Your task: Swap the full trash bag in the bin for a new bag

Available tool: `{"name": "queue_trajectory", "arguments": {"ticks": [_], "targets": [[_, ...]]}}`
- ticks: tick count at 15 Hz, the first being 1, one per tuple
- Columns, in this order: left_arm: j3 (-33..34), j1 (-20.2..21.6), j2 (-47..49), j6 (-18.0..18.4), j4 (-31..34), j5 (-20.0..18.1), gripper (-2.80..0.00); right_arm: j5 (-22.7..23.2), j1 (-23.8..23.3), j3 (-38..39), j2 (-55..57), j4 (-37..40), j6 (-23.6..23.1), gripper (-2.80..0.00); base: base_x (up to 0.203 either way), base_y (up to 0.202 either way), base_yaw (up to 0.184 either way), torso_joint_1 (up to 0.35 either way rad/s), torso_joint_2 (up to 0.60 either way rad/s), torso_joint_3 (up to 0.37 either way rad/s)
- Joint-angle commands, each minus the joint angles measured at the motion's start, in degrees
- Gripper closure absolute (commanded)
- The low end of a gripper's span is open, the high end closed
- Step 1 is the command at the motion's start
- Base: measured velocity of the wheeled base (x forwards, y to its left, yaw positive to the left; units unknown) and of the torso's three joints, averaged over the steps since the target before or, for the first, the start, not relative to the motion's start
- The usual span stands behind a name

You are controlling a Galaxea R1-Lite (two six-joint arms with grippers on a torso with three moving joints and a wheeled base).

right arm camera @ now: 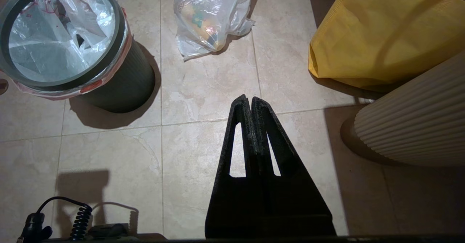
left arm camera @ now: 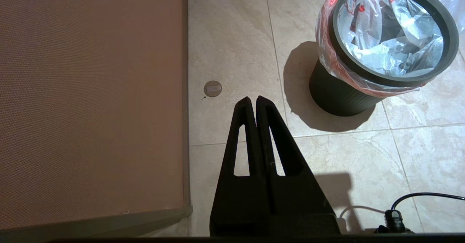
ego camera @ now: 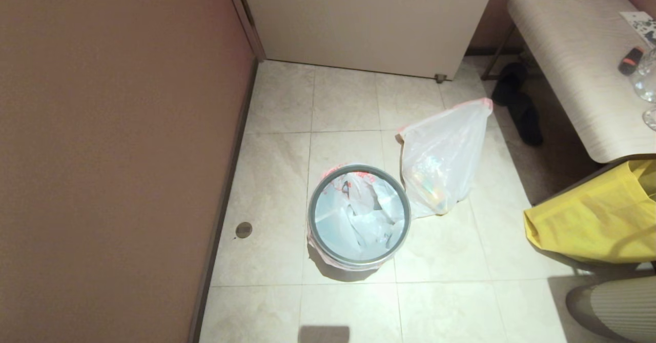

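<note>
The round black bin (ego camera: 359, 261) (left arm camera: 341, 97) (right arm camera: 123, 86) stands on the tile floor with its grey hoop rim (ego camera: 359, 170) pressed over the new bag (ego camera: 359, 215) (left arm camera: 385, 32) (right arm camera: 54, 36), whose red-printed edge folds down outside the rim. The full trash bag (ego camera: 446, 158) (right arm camera: 207, 14) slumps on the floor just right of the bin, colourful rubbish showing through. Both grippers are out of the head view. My left gripper (left arm camera: 252, 98) hangs shut and empty over bare tile near the wall. My right gripper (right arm camera: 247, 97) hangs shut and empty over tile between bin and yellow bag.
A brown wall (ego camera: 118, 153) runs along the left, with a small round floor plate (ego camera: 243, 229) by it. A white door (ego camera: 369, 20) is at the back. At right are a bench (ego camera: 579, 61), dark slippers (ego camera: 517, 102), a yellow bag (ego camera: 599, 220) and a ribbed white object (right arm camera: 417, 126).
</note>
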Motion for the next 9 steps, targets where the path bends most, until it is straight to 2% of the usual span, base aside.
{"name": "queue_trajectory", "arguments": {"ticks": [1, 9], "targets": [[0.00, 0.01, 0.18, 0.01, 0.00, 0.00, 0.00, -0.02, -0.02, 0.01, 0.13, 0.02, 0.25, 0.00, 0.000, 0.000, 0.000, 0.000, 0.00, 0.000], [0.00, 0.01, 0.18, 0.01, -0.05, 0.00, 0.00, -0.02, 0.05, 0.01, 0.13, 0.01, 0.36, 0.00, 0.000, 0.000, 0.000, 0.000, 0.00, 0.000]]}}
